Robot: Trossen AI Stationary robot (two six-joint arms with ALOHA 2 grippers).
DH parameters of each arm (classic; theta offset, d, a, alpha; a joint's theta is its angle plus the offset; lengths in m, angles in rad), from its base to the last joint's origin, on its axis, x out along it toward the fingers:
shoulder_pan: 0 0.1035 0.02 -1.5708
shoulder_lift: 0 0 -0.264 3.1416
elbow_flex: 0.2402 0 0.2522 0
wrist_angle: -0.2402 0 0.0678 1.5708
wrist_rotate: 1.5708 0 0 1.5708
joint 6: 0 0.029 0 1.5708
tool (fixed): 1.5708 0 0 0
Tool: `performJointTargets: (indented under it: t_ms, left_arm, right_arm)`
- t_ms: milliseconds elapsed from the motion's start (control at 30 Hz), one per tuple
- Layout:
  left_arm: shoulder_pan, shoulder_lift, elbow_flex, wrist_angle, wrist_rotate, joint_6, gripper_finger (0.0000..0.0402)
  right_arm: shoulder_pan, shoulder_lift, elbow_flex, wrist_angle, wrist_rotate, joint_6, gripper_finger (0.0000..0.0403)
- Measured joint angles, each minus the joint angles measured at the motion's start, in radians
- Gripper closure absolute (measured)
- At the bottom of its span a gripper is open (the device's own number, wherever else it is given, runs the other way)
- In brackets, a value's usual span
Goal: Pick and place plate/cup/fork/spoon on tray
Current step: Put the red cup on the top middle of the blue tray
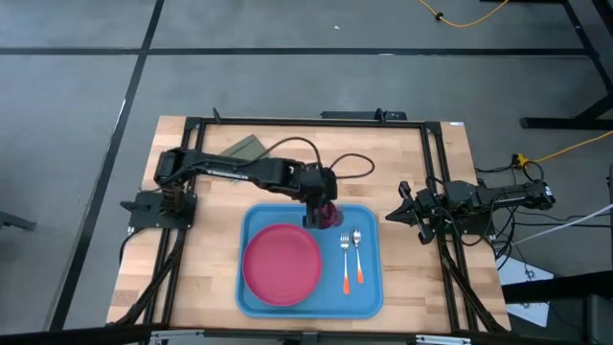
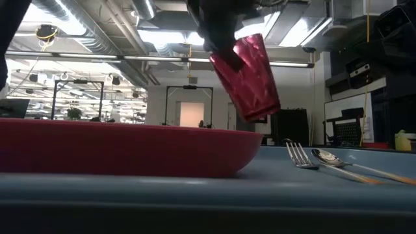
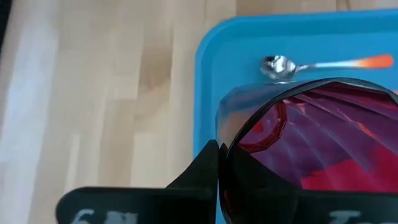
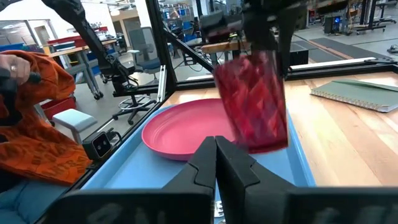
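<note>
Three things down: plate [image 1: 282,264], fork [image 1: 345,261], spoon [image 1: 358,255] lie on the tray [image 1: 369,305].
Cup [image 2: 250,77]: tilted, hanging above the tray's far edge, clamped in my left jaws [image 1: 320,207].
Risk: released tilted, it probably topples (possibly onto the plate).
Left arm: stretched across the bench [image 1: 211,259].
Right jaws [image 1: 398,215]: pressed together, parked beside the tray.

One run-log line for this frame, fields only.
left gripper: shut on cup, tilted, above tray | plate, fork, spoon: on tray | right gripper: shut, off tray
</note>
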Motion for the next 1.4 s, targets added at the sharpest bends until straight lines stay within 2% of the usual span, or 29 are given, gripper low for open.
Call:
performJointTargets:
  t_ms: [167,533,867,1133,1400]
  left_arm:
    - [-0.009,0.043,0.028,0.003,0.0,-0.035,0.0398]
    - [-0.021,0.046,0.028,-0.07,0.0,-0.145,0.0398]
    - [-0.035,0.115,0.025,-0.066,-0.007,-0.148,0.0398]
    - [-0.035,0.116,0.028,-0.069,0.004,-0.152,0.0398]
    - [-0.04,0.116,0.028,-0.096,0.002,-0.223,0.0396]
  right_arm:
    - [0.0,0.0,0.0,0.0,0.0,0.0,0.0395]
    - [0.0,0.0,0.0,0.0,0.0,0.0,0.0395]
    - [0.0,0.0,0.0,0.0,0.0,0.0,0.0395]
    - [0.0,0.0,0.0,0.001,0.0,0.0,0.0395]
    - [0.0,0.0,0.0,0.0,0.0,0.0,0.0395]
